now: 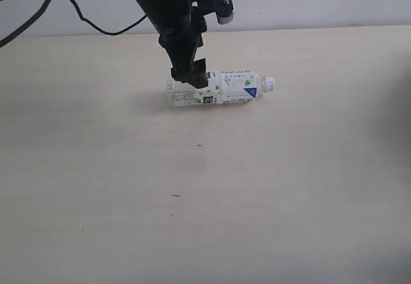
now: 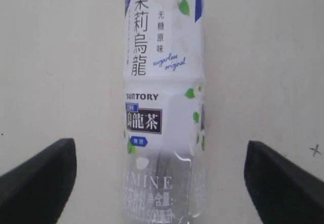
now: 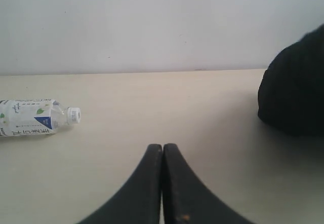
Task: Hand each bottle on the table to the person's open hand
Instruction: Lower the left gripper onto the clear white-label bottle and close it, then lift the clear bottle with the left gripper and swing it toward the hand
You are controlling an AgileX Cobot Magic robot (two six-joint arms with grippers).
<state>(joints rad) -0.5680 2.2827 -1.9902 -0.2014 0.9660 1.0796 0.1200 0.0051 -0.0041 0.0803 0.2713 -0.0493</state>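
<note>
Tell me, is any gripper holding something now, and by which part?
Nothing is held. The left gripper has its fingers open on either side of the lying bottle, apart from it. The right gripper is shut on nothing.

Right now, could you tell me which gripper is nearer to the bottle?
Left. The left gripper hangs right over the bottle, open, a finger on either side of it. The right gripper is shut and well away across the table.

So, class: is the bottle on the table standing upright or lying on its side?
Lying on its side. The bottle rests lengthwise on the table, its white cap pointing sideways rather than up.
</note>
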